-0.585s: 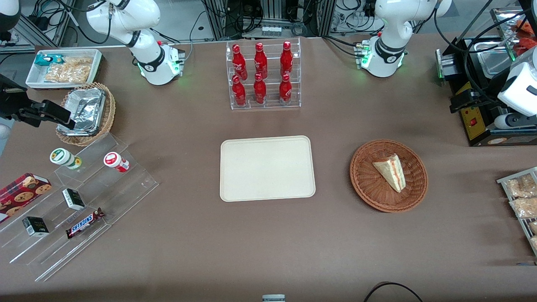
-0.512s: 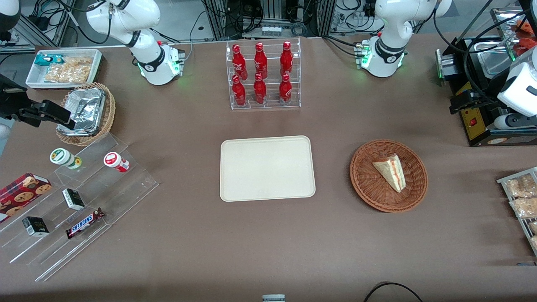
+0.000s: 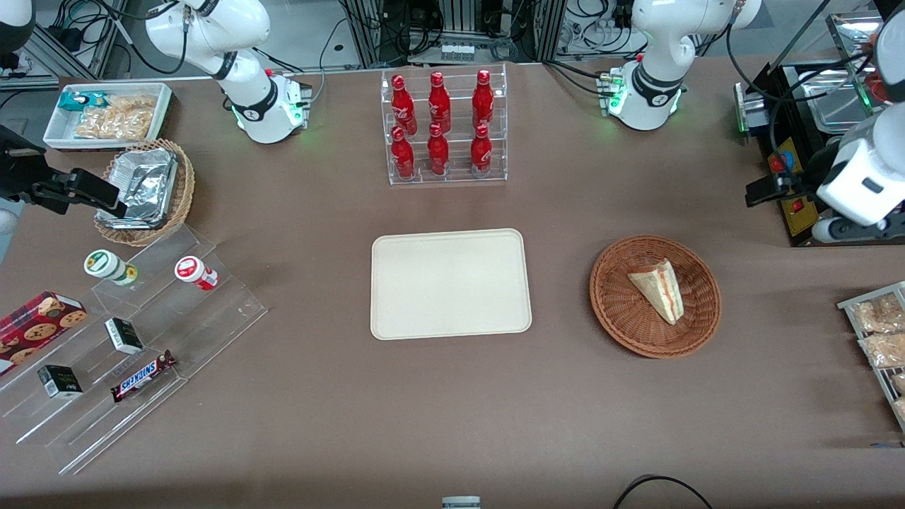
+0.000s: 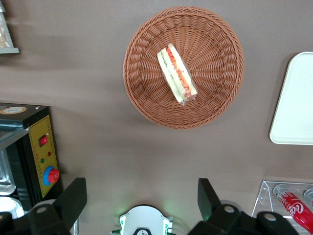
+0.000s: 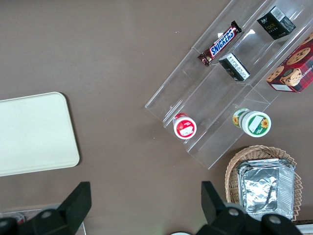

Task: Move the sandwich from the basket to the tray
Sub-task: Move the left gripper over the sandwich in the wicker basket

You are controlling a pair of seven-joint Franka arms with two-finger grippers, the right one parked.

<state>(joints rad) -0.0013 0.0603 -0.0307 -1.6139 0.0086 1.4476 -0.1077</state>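
- Presently catalogued, with the basket as landmark for every place given.
- Sandwich: lay inside the basket, on the woven floor near its middle, a triangular wedge with the red and green filling edge showing; it touched nothing else.
- Handling, as judged: light, soft, easily crushed; it appeared to be in clear wrap, so possibly a little slippery. Best taken across the two flat bread faces near the thick end, with gentle pressure, not by the narrow tip.
- Gripper: hung high above the table, off the basket toward the working arm's end and well apart from it; fingers spread wide, holding nothing.
- Tray: lay flat beside the basket toward the parked arm's end, apart from it, nothing on it.
- Edges: the basket's raised rim ringed the sandwich, so a straight descent and lift looked advisable before moving sideways.
- Open room: bare brown tablecloth lay between basket and tray. The bottle rack stood farther from the front camera than the tray, off that path.
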